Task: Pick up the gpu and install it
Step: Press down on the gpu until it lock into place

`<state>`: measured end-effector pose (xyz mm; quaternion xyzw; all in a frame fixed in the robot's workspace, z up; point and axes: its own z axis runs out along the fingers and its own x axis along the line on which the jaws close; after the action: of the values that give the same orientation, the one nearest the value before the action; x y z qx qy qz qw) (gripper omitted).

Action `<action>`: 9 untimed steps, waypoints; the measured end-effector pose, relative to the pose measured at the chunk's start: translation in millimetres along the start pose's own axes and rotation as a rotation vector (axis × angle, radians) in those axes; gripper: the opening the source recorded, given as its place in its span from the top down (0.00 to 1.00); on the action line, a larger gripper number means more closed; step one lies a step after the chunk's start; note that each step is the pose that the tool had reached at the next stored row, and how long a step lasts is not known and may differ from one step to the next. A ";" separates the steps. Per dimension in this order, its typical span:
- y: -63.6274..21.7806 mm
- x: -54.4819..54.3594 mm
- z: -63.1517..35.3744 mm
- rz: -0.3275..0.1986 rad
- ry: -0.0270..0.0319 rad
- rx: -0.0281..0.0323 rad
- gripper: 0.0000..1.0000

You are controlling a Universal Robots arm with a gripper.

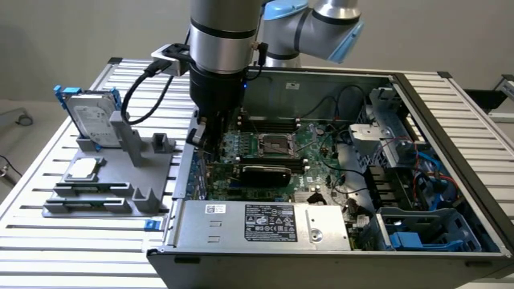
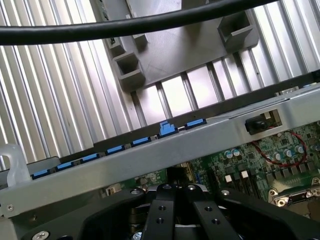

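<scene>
One pincer (image 1: 206,144) is shut tight inside the case (image 1: 418,108), maybe holding nothing. The gpu (image 1: 265,174) sits on the motherboard (image 1: 321,150). It looks stiff, light, breakable; best held by its edges.

green motherboard (image 1: 273,150); black gpu (image 1: 265,174)

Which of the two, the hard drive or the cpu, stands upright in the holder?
The silver hard drive in the blue frame stands upright; the cpu lies flat.
</scene>
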<state>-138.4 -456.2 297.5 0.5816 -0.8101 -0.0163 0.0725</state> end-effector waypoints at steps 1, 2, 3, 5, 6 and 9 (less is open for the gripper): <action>0.0 0.0 0.0 -0.003 0.0003 0.0003 0.89; 0.0 0.0 0.0 -0.006 0.0006 0.0007 0.89; 0.0 0.0 0.0 -0.012 0.0013 0.0012 0.89; 0.1 0.0 -0.3 -0.026 0.0030 0.0026 0.89; 0.1 0.0 -0.5 -0.036 0.0042 0.0036 0.89; 0.3 0.0 -1.9 -0.058 0.0064 0.0057 0.89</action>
<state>-138.4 -455.9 299.4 0.6051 -0.7927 -0.0142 0.0729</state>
